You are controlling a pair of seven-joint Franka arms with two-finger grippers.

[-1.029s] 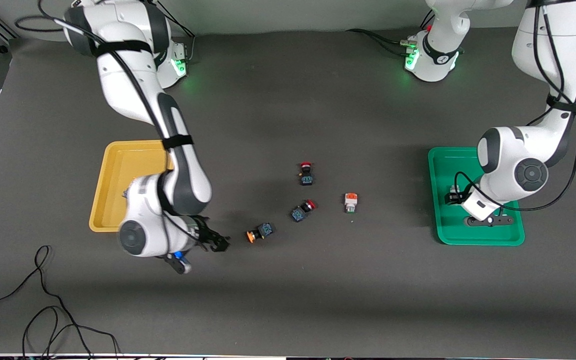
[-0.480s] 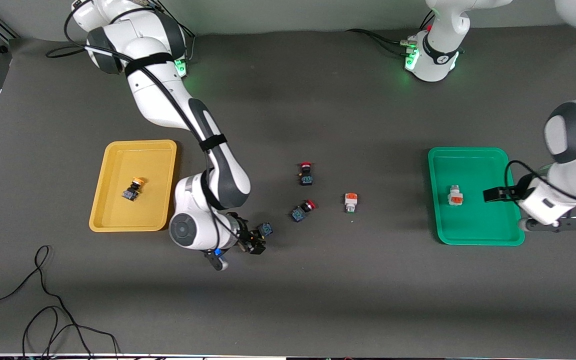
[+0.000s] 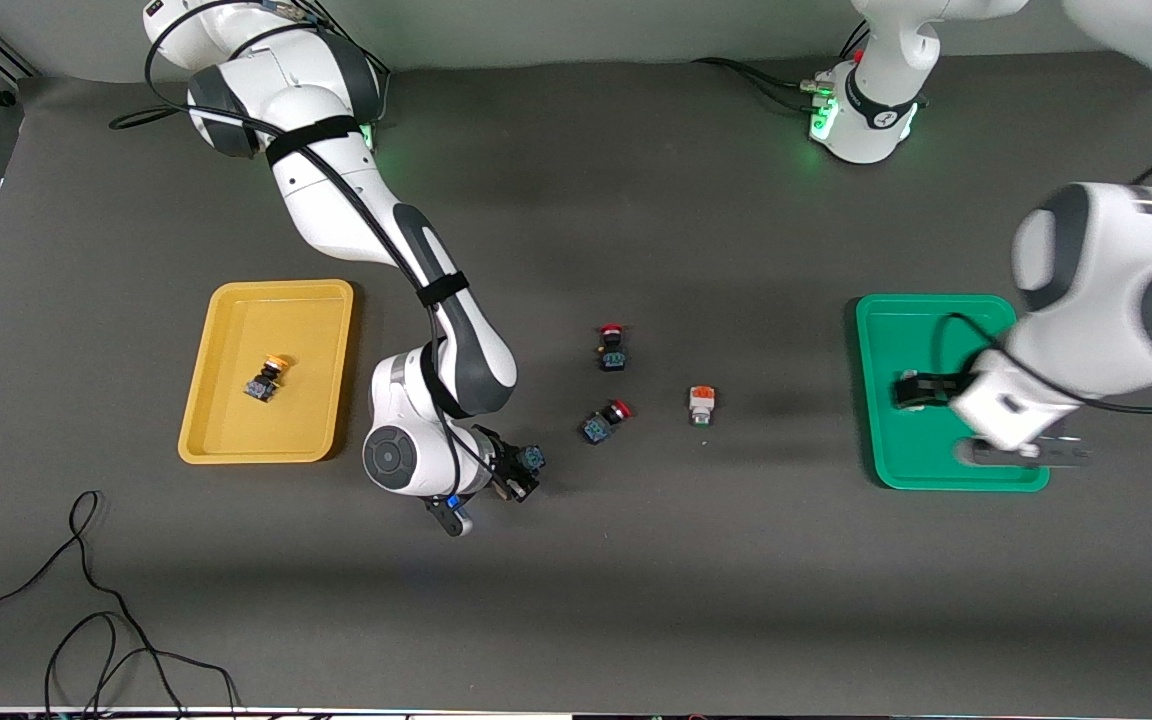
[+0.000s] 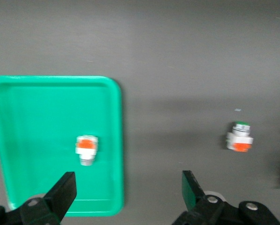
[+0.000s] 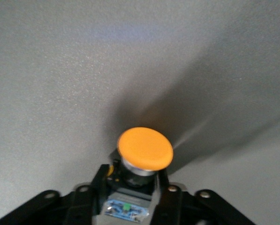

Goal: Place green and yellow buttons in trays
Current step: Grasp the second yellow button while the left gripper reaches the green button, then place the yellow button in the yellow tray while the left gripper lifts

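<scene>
My right gripper (image 3: 519, 472) is shut on an orange-yellow capped button (image 5: 145, 149), low at the table between the yellow tray (image 3: 226, 445) and the red buttons; its fingers (image 5: 97, 187) flank its black-blue body. Another yellow button (image 3: 267, 378) lies in the yellow tray. My left gripper (image 4: 126, 191) is open and empty, up over the green tray's (image 3: 936, 470) rim toward the table's middle. A white-grey button (image 4: 87, 149) lies in the green tray (image 4: 27, 108); my left hand hides it in the front view. A second white-grey button (image 3: 701, 405) lies on the table and shows in the left wrist view (image 4: 239, 136).
Two red-capped black-blue buttons (image 3: 612, 347) (image 3: 605, 420) lie on the dark table near its middle, beside the loose white-grey button. Black cables (image 3: 86, 600) trail over the table's corner nearest the front camera at the right arm's end.
My right gripper moved from beside the yellow tray to the yellow button and closed on it. My left arm let go of the white-grey button in the green tray and rose.
</scene>
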